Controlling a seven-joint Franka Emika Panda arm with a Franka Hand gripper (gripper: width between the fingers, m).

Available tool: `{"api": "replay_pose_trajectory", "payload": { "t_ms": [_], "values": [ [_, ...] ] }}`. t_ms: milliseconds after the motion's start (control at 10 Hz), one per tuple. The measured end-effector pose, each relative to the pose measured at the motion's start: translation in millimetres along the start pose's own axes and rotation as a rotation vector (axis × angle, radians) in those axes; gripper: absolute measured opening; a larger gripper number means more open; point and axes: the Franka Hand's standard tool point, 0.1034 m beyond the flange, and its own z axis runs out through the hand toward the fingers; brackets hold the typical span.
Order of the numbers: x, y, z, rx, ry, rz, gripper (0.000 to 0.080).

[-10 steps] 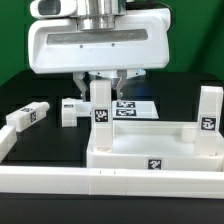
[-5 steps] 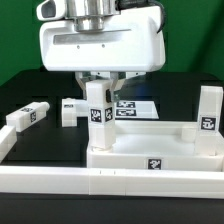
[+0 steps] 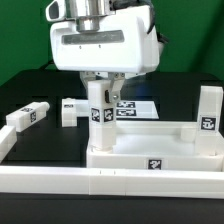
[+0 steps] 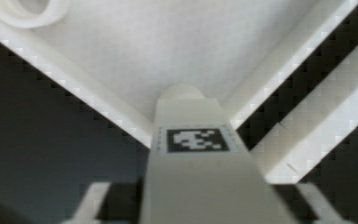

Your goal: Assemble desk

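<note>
The desk's white panel (image 3: 150,160) lies rim up at the front of the black table. One tagged leg (image 3: 100,112) stands upright in the panel's corner on the exterior view's left. My gripper (image 3: 104,88) hangs over its top with a finger on each side. In the wrist view the leg (image 4: 197,150) runs up between my fingers (image 4: 98,202), and a dark finger pad sits close against each side of it. The panel's inside (image 4: 140,50) lies beyond. Another leg (image 3: 208,110) stands in the corner on the exterior view's right.
Two loose legs lie on the table, one (image 3: 28,116) at the exterior view's left and one (image 3: 70,108) behind it. The marker board (image 3: 136,106) lies flat behind the panel. A long white rail (image 3: 60,182) runs along the front.
The hand has turned above the leg. Its fingers have eased slightly apart. The leg stays upright in its corner.
</note>
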Motion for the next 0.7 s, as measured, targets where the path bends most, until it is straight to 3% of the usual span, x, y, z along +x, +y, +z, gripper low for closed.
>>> {"api": "replay_pose_trajectory", "payload": {
  "t_ms": [100,200,300,700],
  "values": [
    [-0.1,-0.1,0.0,0.0,0.0,-0.005,0.0494],
    [-0.5,-0.7,0.0,-0.003,0.001,-0.079,0.0494],
    [-1.9,-2.5,0.1,-0.005,0.002,-0.19,0.0615],
    [-3.3,-4.5,-0.4,-0.013,-0.001,-0.595,0.0648]
  ]
}}
